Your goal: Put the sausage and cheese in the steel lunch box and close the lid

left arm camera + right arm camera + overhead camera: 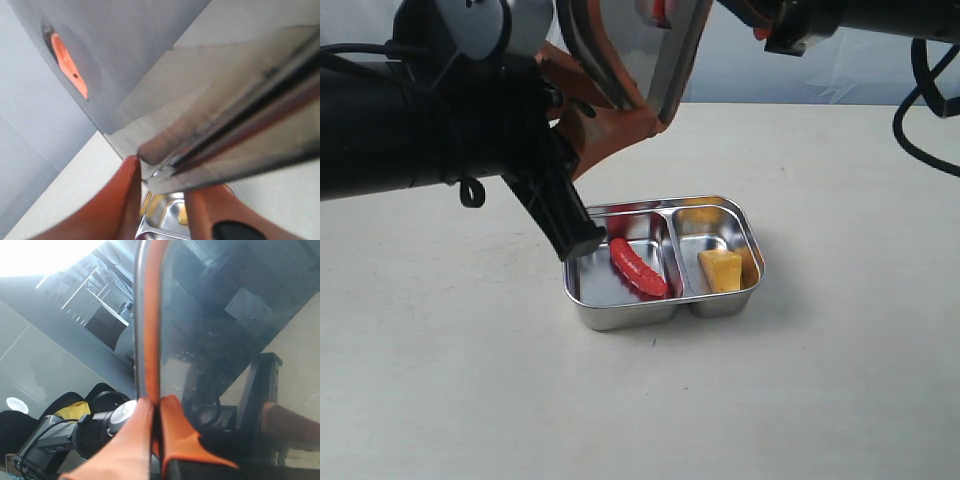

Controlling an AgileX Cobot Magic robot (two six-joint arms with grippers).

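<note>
The steel lunch box stands open on the table. The dark red sausage lies in its left compartment and the yellow cheese in its right one. The smoky lid hangs tilted high above the box, held from both sides. My left gripper grips the lid's lower corner, and its orange fingers flank that corner in the left wrist view. The lid there shows its orange valve. My right gripper is shut on the lid's rim, near the top edge of the exterior view.
The pale table spreads all round the box. My left arm's black body reaches over the table's left side, close to the box's left rim. A black cable hangs at the far right.
</note>
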